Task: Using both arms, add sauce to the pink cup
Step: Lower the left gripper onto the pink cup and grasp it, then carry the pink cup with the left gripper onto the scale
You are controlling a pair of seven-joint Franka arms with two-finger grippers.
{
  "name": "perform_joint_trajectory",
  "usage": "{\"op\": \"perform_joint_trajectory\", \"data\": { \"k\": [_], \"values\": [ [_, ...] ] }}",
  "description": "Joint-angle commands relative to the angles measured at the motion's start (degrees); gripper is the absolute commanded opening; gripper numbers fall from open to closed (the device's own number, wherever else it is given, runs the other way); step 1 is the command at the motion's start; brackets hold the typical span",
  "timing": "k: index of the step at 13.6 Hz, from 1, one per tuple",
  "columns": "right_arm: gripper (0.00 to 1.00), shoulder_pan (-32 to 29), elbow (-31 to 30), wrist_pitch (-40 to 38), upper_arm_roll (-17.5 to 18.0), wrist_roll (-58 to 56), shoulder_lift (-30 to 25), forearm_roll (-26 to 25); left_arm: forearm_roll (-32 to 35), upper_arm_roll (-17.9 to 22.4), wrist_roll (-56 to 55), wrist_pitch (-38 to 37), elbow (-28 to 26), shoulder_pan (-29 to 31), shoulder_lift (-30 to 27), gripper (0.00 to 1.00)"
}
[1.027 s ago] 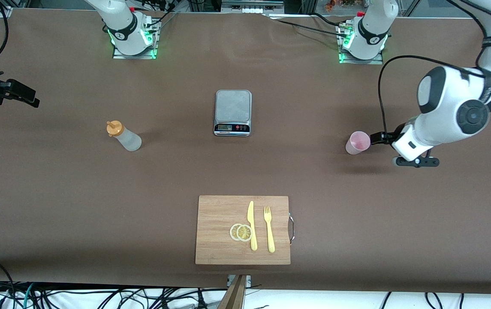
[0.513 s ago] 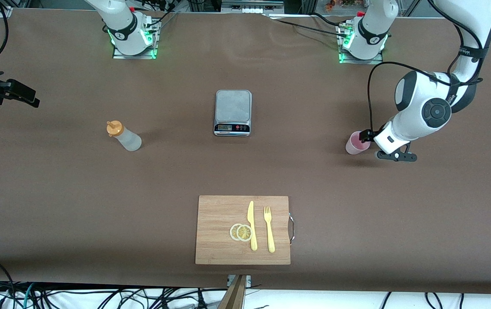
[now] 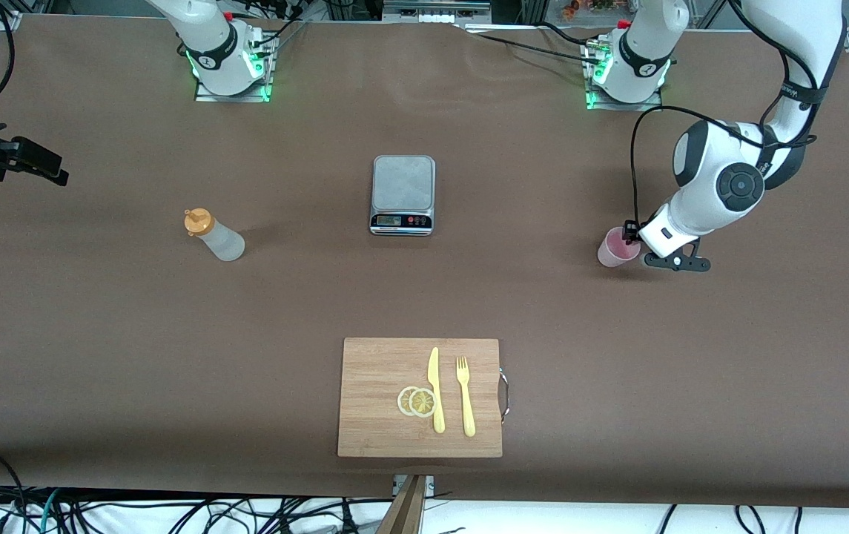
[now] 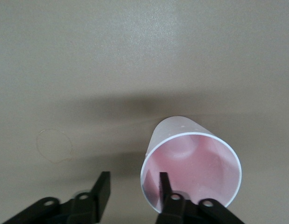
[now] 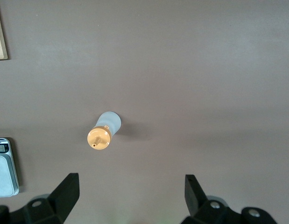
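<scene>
The pink cup [image 3: 617,248] stands upright on the brown table toward the left arm's end. My left gripper [image 3: 629,236] is down at its rim and open. In the left wrist view one finger [image 4: 164,185] is inside the cup [image 4: 193,161] and the other finger [image 4: 102,185] is outside, with the cup wall between them. The sauce bottle [image 3: 215,236] with its orange cap stands toward the right arm's end. My right gripper [image 3: 35,163] hangs wide open and empty over that end of the table. The right wrist view [image 5: 130,182] shows the bottle [image 5: 104,131] from above, some way off.
A grey kitchen scale [image 3: 403,193] sits mid-table between bottle and cup. A wooden cutting board [image 3: 380,371] with lemon slices [image 3: 417,401], a yellow knife [image 3: 435,389] and a fork [image 3: 465,397] lies nearer the front camera. The scale's corner shows in the right wrist view [image 5: 4,168].
My left arm has swung in toward the pink cup and its gripper now straddles the cup's rim. The right arm, bottle and cup have not moved.
</scene>
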Motion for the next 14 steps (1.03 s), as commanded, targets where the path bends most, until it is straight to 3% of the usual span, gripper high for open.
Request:
{"op": "perform_joint_trajectory", "data": {
  "k": [1, 6, 8, 11, 14],
  "values": [
    [1.00, -0.1, -0.7, -0.5, 0.2, -0.2, -1.0, -0.3, 0.1, 0.2, 0.1, 0.9, -0.5, -0.1, -0.1, 0.04],
    [1.00, -0.1, -0.7, -0.5, 0.2, -0.2, -1.0, -0.2, -2.5, 0.0, -1.3, -1.5, 2.3, -1.6, -1.1, 0.00],
    [1.00, -0.1, -0.7, -0.5, 0.2, -0.2, -1.0, -0.2, -2.5, -0.5, -6.0, -6.4, 6.9, -5.3, -1.4, 0.00],
    [1.00, -0.1, -0.7, -0.5, 0.2, -0.2, -1.0, -0.2, -2.7, -6.2, -17.6, -13.1, 13.3, -10.1, -1.3, 0.00],
    [1.00, -0.1, -0.7, -0.6, 0.2, -0.2, -1.0, -0.2, -7.0, -6.5, -25.3, -13.2, 15.6, -18.8, -0.1, 0.00]
  ]
}}
